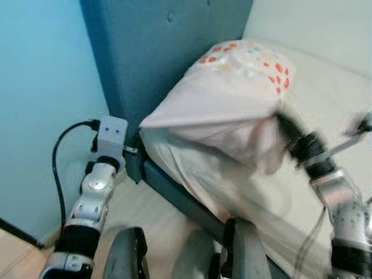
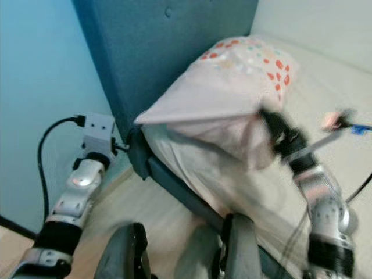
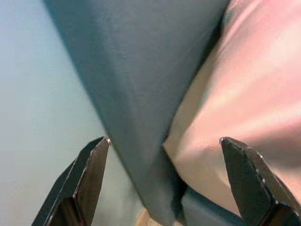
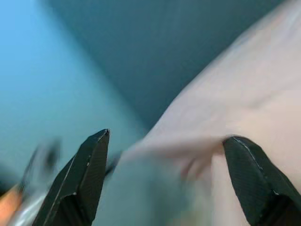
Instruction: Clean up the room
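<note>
A pale pink pillow (image 1: 232,99) with red and orange dots at its far end lies on the bed, leaning against the dark blue headboard (image 1: 157,52). My right gripper (image 4: 164,139) is at the pillow's near right corner. It is blurred, and its fingers (image 4: 84,179) stand wide open with the pillow's edge between them. My left gripper (image 3: 164,146) is open low at the headboard's outer corner, beside the mattress (image 1: 250,192). One of its fingers is on the wall side and the other on the bedding side.
A light blue wall (image 1: 40,87) closes the left side. A black cable (image 1: 58,157) loops from my left wrist. The bed frame's dark edge (image 1: 180,200) runs diagonally over a pale wooden floor (image 1: 151,226). White bedding (image 1: 325,87) stretches to the right.
</note>
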`<state>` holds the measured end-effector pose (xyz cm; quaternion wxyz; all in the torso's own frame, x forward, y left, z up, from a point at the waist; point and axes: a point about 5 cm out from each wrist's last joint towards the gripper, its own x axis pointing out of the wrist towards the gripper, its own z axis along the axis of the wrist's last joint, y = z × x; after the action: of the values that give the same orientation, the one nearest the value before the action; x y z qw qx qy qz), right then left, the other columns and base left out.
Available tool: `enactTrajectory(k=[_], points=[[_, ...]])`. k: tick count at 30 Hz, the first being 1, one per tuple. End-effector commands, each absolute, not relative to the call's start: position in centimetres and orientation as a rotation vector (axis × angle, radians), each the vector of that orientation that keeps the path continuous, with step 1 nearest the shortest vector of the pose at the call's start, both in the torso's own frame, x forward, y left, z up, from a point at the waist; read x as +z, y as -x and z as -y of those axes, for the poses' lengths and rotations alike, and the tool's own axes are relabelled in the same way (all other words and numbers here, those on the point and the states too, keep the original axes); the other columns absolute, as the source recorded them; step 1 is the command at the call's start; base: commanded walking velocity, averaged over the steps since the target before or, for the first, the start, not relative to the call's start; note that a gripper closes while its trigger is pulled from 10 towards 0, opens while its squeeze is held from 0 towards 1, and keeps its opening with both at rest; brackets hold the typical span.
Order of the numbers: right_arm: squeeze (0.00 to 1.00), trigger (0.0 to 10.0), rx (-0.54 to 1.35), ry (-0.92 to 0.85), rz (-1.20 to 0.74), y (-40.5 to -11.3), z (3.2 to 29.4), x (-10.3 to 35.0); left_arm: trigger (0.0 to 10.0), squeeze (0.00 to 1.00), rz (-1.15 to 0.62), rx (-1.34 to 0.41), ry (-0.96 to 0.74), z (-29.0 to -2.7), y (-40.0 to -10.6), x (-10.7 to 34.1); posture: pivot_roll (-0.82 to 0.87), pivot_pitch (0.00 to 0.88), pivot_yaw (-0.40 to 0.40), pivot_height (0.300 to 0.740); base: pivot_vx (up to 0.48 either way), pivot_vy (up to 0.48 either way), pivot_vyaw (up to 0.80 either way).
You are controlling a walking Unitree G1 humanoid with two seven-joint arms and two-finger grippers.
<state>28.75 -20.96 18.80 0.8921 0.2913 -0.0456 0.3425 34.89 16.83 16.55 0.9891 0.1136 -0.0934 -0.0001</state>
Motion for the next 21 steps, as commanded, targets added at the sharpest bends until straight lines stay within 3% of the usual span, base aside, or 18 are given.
enactTrajectory(k=[1,3,5,8,11,13,14,18,19,21], points=[[0.0,10.0,0.842,-0.538,0.052,-27.2,19.6,19.2,10.0,0.0,0.187,-0.023,-0.232,-16.3,-34.9,16.2,0.03,0.129,-0.023,0.5,0.0,0.0,0.0],[0.0,10.0,0.891,-0.498,-0.007,-26.4,18.9,18.8,10.0,0.0,0.188,-0.023,-0.232,-16.3,-35.0,16.1,0.03,0.127,-0.025,0.5,0.0,0.0,0.0],[0.0,10.0,0.932,-0.396,-0.23,-25.0,18.0,16.6,10.0,0.0,0.186,-0.027,-0.234,-16.3,-35.0,15.7,0.02,0.123,-0.027,0.5,0.0,0.0,0.0],[0.0,10.0,0.955,-0.375,-0.308,-24.1,17.9,15.9,10.0,0.0,0.188,-0.029,-0.234,-16.1,-35.1,15.6,0.02,0.124,-0.031,0.5,0.0,0.0,0.0],[0.0,10.0,0.989,-0.417,-0.265,-23.7,17.7,16.7,10.0,0.0,0.188,-0.029,-0.234,-16.1,-35.1,15.6,0.02,0.122,-0.032,0.5,0.0,0.0,0.0],[0.0,10.0,1.025,-0.552,-0.021,-23.4,18.3,20.2,10.0,0.0,0.19,-0.029,-0.233,-16.1,-35.1,15.5,0.02,0.124,-0.032,0.5,0.0,0.0,0.0],[0.0,10.0,0.928,-0.626,0.157,-24.2,20.0,22.2,10.0,0.0,0.189,-0.028,-0.233,-16.1,-35.0,15.4,0.01,0.124,-0.03,0.5,0.0,0.0,0.0],[0.0,10.0,0.85,-0.677,0.264,-24.6,21.2,23.3,10.0,0.0,0.188,-0.028,-0.232,-16.1,-35.0,15.3,0.01,0.124,-0.03,0.5,0.0,0.0,0.0],[0.0,10.0,0.715,-0.702,0.321,-25.4,22.9,23.5,10.0,0.0,0.186,-0.029,-0.233,-16.1,-35.0,15.2,0.01,0.123,-0.025,0.5,0.0,0.0,0.0],[0.0,10.0,0.297,-0.703,0.229,-27.6,26.4,20.3,10.0,0.0,0.184,-0.034,-0.238,-16.1,-34.9,15.0,0.01,0.136,-0.019,0.5,0.0,0.0,0.0]])
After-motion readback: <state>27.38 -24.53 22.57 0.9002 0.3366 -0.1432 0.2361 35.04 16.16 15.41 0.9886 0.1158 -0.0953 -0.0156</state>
